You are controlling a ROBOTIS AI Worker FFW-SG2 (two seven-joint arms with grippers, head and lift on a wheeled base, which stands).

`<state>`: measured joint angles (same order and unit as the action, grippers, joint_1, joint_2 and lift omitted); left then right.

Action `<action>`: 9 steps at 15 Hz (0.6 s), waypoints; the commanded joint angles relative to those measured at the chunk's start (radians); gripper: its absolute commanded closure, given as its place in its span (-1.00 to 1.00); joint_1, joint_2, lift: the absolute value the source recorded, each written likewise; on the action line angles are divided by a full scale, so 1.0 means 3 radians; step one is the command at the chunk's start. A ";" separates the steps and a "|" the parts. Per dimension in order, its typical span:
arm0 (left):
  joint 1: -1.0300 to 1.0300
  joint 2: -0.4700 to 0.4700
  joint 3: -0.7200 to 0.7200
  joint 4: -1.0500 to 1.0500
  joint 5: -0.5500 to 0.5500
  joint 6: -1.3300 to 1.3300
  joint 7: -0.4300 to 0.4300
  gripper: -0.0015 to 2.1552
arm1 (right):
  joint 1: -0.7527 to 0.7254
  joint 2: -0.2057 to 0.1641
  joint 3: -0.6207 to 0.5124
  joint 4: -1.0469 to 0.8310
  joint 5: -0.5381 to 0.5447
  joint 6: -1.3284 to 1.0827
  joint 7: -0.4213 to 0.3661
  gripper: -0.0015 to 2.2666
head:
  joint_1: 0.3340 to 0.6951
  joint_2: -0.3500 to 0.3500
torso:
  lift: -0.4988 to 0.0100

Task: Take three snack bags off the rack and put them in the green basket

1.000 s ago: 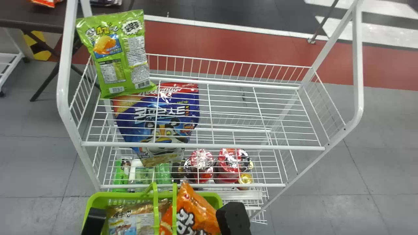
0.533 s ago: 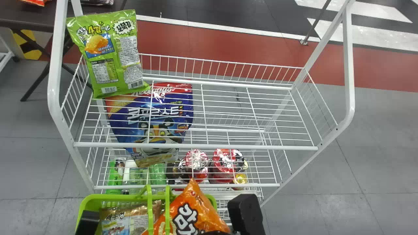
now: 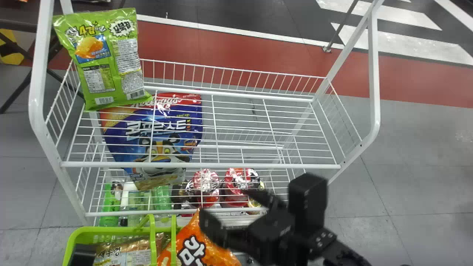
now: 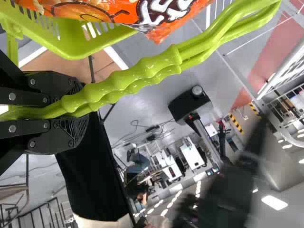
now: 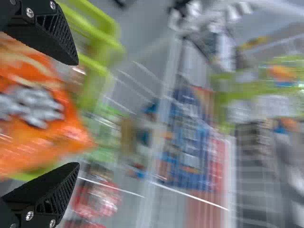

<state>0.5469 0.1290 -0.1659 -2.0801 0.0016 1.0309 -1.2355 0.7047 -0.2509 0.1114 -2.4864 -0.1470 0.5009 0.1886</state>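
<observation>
In the head view my left gripper's fingers are out of sight; in the left wrist view the same gripper [image 4: 78, 110] is shut on the green basket's handles [image 4: 137, 78]. An orange snack bag [image 3: 199, 247] and a brown one [image 3: 122, 255] lie in the green basket [image 3: 111, 231]. My right gripper [image 3: 231, 208] hovers above the basket's right side, before the rack; in the right wrist view that gripper [image 5: 76, 114] is open, the orange bag beyond it. A green snack bag [image 3: 105, 59] leans at the upper shelf's left end.
The white wire rack [image 3: 207, 165] stands beyond the basket. Under its upper shelf are a blue cereal bag [image 3: 155, 136], green bottles [image 3: 111, 207] and red cups [image 3: 207, 183]. A dark table [image 3: 22, 13] is behind at the left.
My right gripper has risen from beside the orange bag and come forward toward the rack. Rack and basket have shifted left in the head view. The left gripper still holds the handles.
</observation>
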 commanded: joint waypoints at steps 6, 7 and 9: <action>-0.0028 0.0015 -0.0045 0.0031 -0.0036 0.0039 0.0007 0.77 | 0.0238 0.0023 0.0309 0.0301 0.0270 -0.1426 -0.0752 -0.96 | 1.00 -0.91 | 0.86; -0.0028 0.0020 -0.0045 0.0036 -0.0031 0.0039 0.0007 0.77 | 0.0284 0.0044 0.0309 0.0337 0.0270 -0.1437 -0.0752 -0.96 | 1.00 -0.90 | 0.86; -0.0033 0.0040 -0.0040 0.0056 -0.0026 0.0008 0.0012 0.77 | 0.0376 0.0095 0.0258 0.0378 0.0270 -0.1467 -0.0741 -0.94 | 1.00 -0.89 | 0.86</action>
<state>0.5373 0.1365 -0.1794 -2.0677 -0.0078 1.0386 -1.2316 0.7988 -0.2329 0.1983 -2.3803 -0.0660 0.0662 -0.0340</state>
